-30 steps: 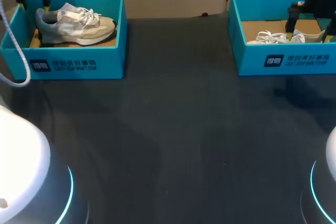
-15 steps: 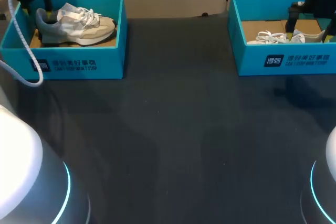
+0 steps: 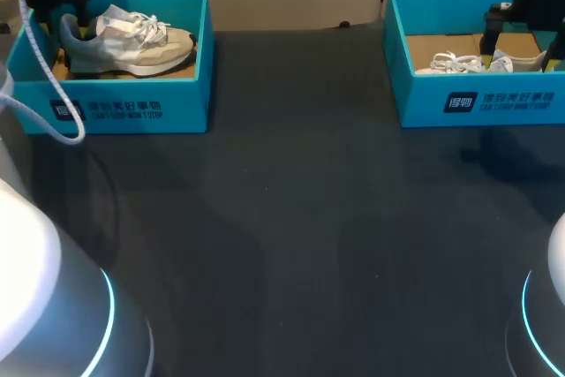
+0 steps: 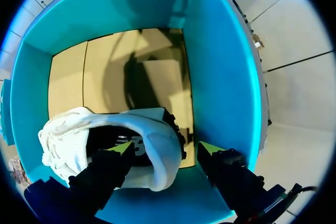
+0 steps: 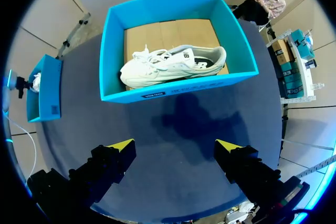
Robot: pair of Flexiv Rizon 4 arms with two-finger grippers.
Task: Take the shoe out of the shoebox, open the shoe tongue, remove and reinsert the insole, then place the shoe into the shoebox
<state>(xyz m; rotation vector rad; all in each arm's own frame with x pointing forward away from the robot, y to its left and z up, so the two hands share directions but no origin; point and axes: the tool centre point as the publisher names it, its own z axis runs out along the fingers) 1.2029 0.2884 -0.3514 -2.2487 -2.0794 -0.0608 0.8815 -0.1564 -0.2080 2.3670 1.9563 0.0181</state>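
The worktop (image 3: 291, 218) is a flat, dark, matt surface. In the head view two rectangular shoeboxes of smooth teal card stand on it, well apart: the left shoebox (image 3: 132, 103) at 10 o'clock and the right shoebox (image 3: 481, 103) at 2 o'clock. Each has a tan cardboard floor.

Left shoebox: the left shoe (image 3: 132, 41), a sneaker of grey and beige panels with white laces, lies along the box, with the toe toward 3 o'clock and the heel toward 9 o'clock. The left arm enters from the 10 o'clock corner. In the left wrist view the left claw (image 4: 167, 149) is spread and straddles the rounded, padded heel collar. One yellow-tipped finger (image 4: 123, 148) sits inside the dark shoe opening. The other is outside the heel, just beside it with a gap showing, near the box's end wall. The claw is released, not gripping. A thin white cable (image 3: 44, 121) loops down across the box's front wall.

Right shoebox: the right shoe (image 5: 173, 65), a white sneaker with loose white laces, lies lengthwise on the floor. The right claw (image 5: 176, 145) hangs high above the box's front wall, fingers wide apart, with nothing between them
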